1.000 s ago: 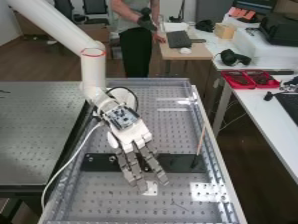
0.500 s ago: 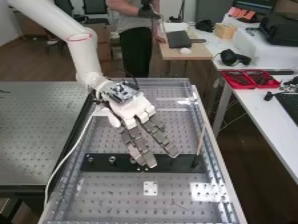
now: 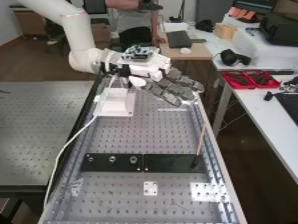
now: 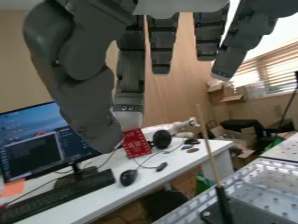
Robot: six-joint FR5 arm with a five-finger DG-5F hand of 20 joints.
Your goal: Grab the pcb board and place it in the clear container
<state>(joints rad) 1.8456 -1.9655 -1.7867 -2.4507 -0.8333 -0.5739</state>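
The hand (image 3: pixel 171 89) is above the bench's far end, over its right side, with fingers stretched toward the right edge. In the wrist view the hand (image 4: pixel 78 92) has its thumb and a neighbouring finger closed on the red pcb board (image 4: pixel 137 144), gripped by its upper edge and hanging tilted. The other fingers are fairly straight. A whitish box (image 3: pixel 114 107) stands at the far left of the bench, below the wrist and left of the fingers; the arm partly covers its top.
Across the perforated bench (image 3: pixel 126 197) lies a black strip (image 3: pixel 114 162) with a thin upright stick (image 3: pixel 201 139) at its right end. A small white plate (image 3: pixel 150 188) lies nearer. On the right desk are red trays (image 3: pixel 250 79). A person stands behind the bench.
From low over the black strip and white plate, the hand has risen and moved to the bench's far end, its fingers turning toward the right. The whitish box has come into fuller sight.
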